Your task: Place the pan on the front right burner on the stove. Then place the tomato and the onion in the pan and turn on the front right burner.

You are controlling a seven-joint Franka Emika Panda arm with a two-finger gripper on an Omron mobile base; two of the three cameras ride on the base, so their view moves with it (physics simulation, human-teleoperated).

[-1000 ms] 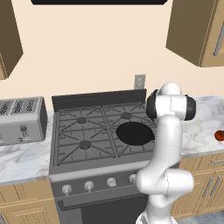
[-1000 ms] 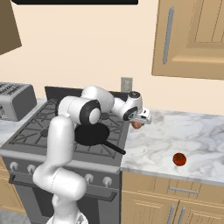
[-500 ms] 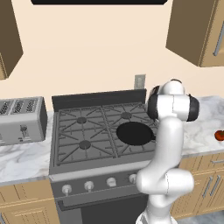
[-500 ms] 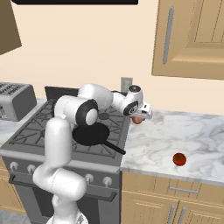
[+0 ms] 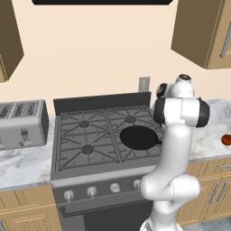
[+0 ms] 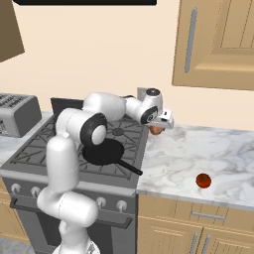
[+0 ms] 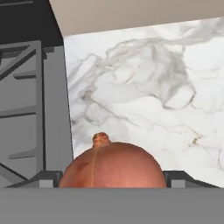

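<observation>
So our end effector is reached out over the marble table just right of the stove, with its fingers spread wide, one on either side of the onion. In the hand view the onion sits right up close between the two finger tips, little stem nub pointing up, and there's marble past it and the stove's grey grate edge on the left. We can't honestly tell whether the pads are touching the onion or just bracketing it, and from the right base view it's hard to say if the onion is resting on the table or sitting a hair above it. It's tucked right under the hand.

Moving outward, the pan is sitting on the front right burner, its long thin handle sticking out toward the front right, over the edge where stove meets table. In the left base view we see the pan as a black disc on the near-right grate, partly behind the white arm.

The tomato is on the table well apart from the onion, nearer the front edge. It also peeks in at the far right of the left base view.

Further out there's a toaster on the table left of the stove, silver knobs along the stove front, and wooden cabinets overhead.
</observation>
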